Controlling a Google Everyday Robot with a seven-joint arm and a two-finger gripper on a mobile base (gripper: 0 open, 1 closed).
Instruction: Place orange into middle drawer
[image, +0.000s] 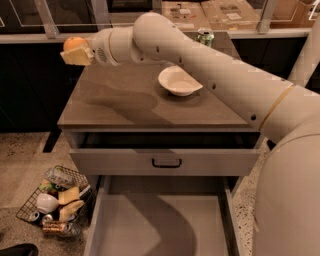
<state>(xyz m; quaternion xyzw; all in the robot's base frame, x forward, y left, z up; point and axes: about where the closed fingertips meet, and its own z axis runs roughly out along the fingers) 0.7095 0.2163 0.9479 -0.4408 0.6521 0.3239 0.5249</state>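
Above the far left corner of the counter (125, 102), the tool (76, 54) is closed on the orange (75, 43), which sits high in the grip with its top showing above the tool; the fruit is clear of the surface and hangs just past the counter's left edge; the arm (210, 65) reaches across from the right, passing over the white bowl (179, 82); a green can (204, 36) stands at the back. Below, the upper drawer (165, 161), with its black bar handle, is pulled out a little; beneath it the middle drawer (160, 225) is drawn out far, its flat grey floor well below and to the right of the fruit; a wire basket (52, 200) of odds and ends sits on the ground to the left.

The orange looks light, firm and round, with a smooth glossy skin; I judge it apt to roll or squirt out of an off-centre pinch; the surest hold is across its widest part, with modest force, since the rind gives a little but would bruise under a hard squeeze; the grip seems low on the fruit, so a slow carry would be wise; set on that flat floor, it may roll toward a wall.
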